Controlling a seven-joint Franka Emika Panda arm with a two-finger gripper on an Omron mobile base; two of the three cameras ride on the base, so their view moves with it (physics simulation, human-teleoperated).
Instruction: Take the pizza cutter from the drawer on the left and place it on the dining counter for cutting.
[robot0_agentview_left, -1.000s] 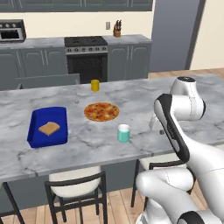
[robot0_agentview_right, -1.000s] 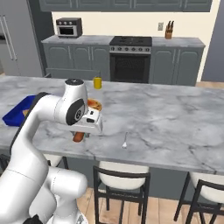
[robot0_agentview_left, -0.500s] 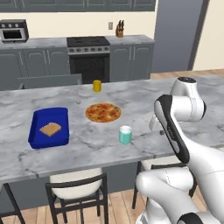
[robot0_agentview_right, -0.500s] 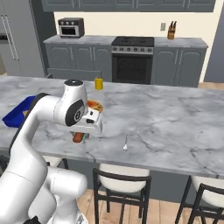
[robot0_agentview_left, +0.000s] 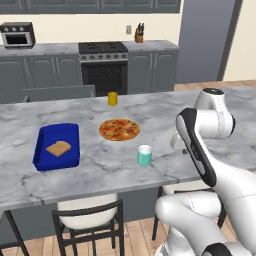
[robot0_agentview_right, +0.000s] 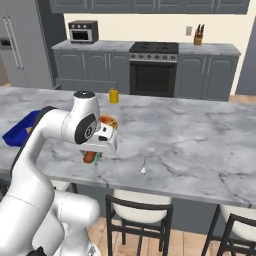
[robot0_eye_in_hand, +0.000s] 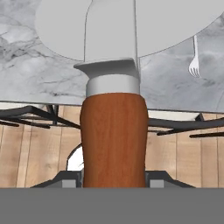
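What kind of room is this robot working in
A home kitchen, rendered in simulation. A stove sits in the grey wall counter beside a toaster oven, and the marble dining counter holds a pizza, with stools tucked under it.

On the counter (robot0_agentview_left: 100, 170), the tray (robot0_agentview_left: 56, 147) lies left of the pizza (robot0_agentview_left: 119, 129); the cup (robot0_agentview_left: 144, 155) stands before it, the can (robot0_agentview_left: 112, 98) behind.

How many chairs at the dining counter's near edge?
4 seen: one chair at the left edge of the left base view, one below the blue tray, one mid-counter, one at the right edge of the right base view. Others may be hidden behind the robot.
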